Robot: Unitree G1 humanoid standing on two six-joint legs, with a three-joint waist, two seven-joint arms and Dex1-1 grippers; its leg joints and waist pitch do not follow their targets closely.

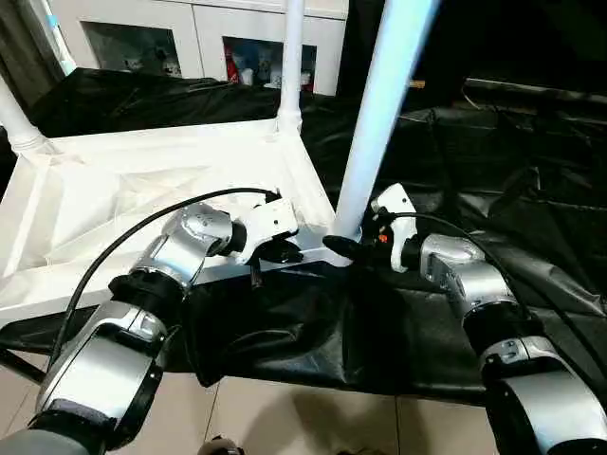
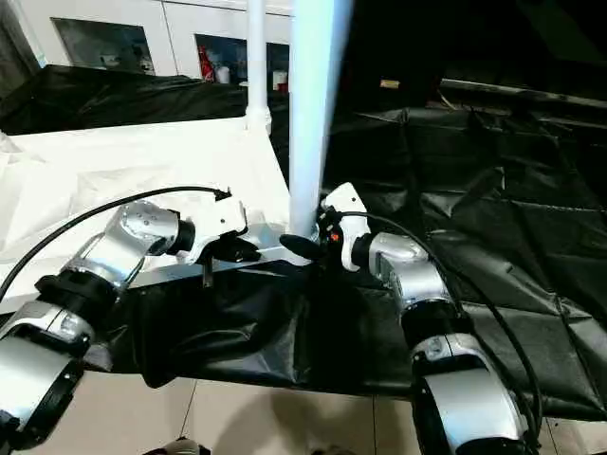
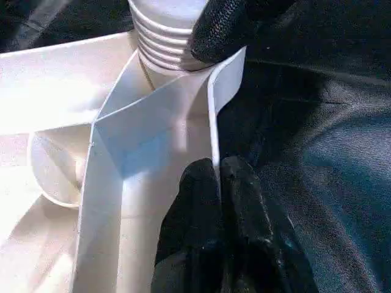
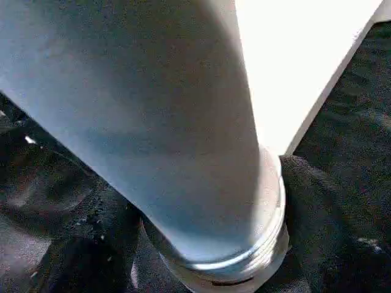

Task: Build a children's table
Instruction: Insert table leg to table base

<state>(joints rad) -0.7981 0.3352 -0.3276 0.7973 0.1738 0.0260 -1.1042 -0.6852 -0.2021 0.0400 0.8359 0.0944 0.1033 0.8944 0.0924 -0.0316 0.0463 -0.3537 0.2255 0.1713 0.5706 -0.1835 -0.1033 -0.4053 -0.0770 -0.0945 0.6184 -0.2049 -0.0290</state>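
1. The left gripper (image 1: 268,252) is pinched shut on the thin edge wall of the tabletop (image 1: 114,204), near its closest corner; in the left wrist view the 2 black fingers (image 3: 211,201) press together with the rim between them.
2. The right gripper (image 1: 353,248) sits at the base of the near leg (image 1: 379,104), where its threaded collar meets the corner socket. Its jaws look part open around that base; whether they actually clamp it I cannot tell.
3. The tabletop lies upside down on black sheeting (image 1: 531,218), its ribbed underside facing up, directly in front of the robot.
4. Progress, judging from this: 3 legs stand up from corners, namely the near leg, a far leg (image 1: 291,66) and a left leg (image 1: 19,118). A 4th corner is out of frame, so I cannot say if it is fitted.
5. The near leg leans slightly, and its threads still show above the socket, so it probably needs more turning before it seats.
6. The parts are glossy white plastic; the legs are long tapered tubes. A white cabinet (image 1: 190,33) stands behind.
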